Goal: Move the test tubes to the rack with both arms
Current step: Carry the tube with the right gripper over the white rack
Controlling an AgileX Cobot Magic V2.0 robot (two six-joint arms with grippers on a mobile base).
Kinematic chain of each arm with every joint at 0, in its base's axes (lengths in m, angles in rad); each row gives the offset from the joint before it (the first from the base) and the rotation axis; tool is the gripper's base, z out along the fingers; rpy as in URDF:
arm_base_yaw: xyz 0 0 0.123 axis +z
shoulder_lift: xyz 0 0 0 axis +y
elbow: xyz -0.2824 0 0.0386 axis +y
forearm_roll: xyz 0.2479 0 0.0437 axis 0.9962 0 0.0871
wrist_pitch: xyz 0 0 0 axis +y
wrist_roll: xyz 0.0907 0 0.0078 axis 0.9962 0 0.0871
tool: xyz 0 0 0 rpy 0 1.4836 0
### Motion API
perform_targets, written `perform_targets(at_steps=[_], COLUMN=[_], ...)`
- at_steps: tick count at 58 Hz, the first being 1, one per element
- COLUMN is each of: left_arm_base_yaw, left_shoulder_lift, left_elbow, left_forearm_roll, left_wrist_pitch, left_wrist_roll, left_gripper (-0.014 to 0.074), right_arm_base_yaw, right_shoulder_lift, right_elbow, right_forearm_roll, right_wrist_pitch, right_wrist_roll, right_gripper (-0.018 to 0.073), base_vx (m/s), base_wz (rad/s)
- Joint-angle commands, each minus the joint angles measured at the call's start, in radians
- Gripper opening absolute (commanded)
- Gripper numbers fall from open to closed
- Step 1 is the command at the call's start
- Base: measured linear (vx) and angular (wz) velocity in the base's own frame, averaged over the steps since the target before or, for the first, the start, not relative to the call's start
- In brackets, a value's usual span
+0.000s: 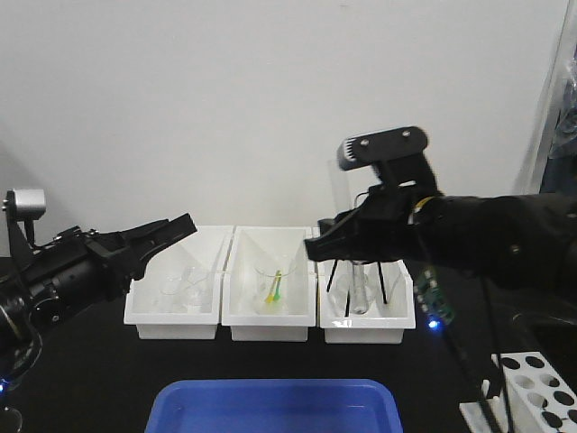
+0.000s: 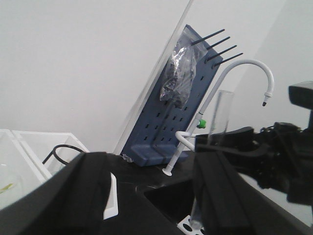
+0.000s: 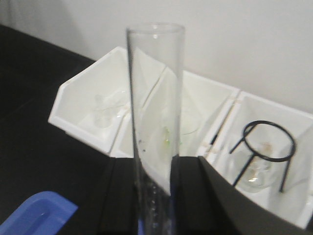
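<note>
One test tube [image 3: 154,112] is in play. The right gripper [image 3: 154,169] is closed on it, one jaw on either side of the glass. The tube stands upright with its open mouth at the top. In the front view the tube [image 1: 359,289] hangs in the air in front of the right-hand white bin [image 1: 401,320], touching nothing but the jaws. Glass shows both above and below the grip. We judge this keeps the round bottom free to enter a hole.

The left gripper [image 1: 176,230] has its jaws spread and nothing between them. The left wrist view confirms the wide gap of the left gripper [image 2: 151,169]. It points toward the held tube, well apart from it. We read this as readiness for a handover, since the task calls for both arms.

The rack [image 1: 541,383] sits low on the right, near the right arm. Every hole we can see is empty. The black tripod [image 3: 266,152] stands in the bin behind the tube. A blue tub [image 1: 279,406] lies in the foreground.
</note>
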State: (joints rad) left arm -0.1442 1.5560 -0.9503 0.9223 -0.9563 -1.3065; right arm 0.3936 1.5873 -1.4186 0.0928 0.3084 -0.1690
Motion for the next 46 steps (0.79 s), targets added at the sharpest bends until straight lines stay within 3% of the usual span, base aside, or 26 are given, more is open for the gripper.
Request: perform_targets(at_steps=[1,24,46], left_arm_base_yaw=[0.009,0.009,0.009], left_shoulder_lift=[-0.039,-0.038,-0.036], left_elbow=[-0.035,-0.035,-0.035], left_forearm_roll=[-0.062,-0.058,-0.026], left_wrist_pitch=[-0.046,-0.043,-0.009], left_wrist_roll=[0.0,0.0,0.034], left_gripper=[0.0515,0.0515,0.0515], right_arm_base_yaw=[-0.056,-0.381,-0.407], right_shoulder_lift=[-0.104,-0.452,-0.473], right_elbow=[-0.002,0.552,0.892], right_forearm_roll=[-0.018,-0.056,-0.037], right_wrist_pitch=[-0.123,-0.444,-0.892], right_wrist_roll=[-0.007,0.005,0.001], right_gripper=[-0.0009,-0.0009,-0.0008], base_vx=[0.0,0.0,0.0], base_wz=[0.0,0.0,0.0])
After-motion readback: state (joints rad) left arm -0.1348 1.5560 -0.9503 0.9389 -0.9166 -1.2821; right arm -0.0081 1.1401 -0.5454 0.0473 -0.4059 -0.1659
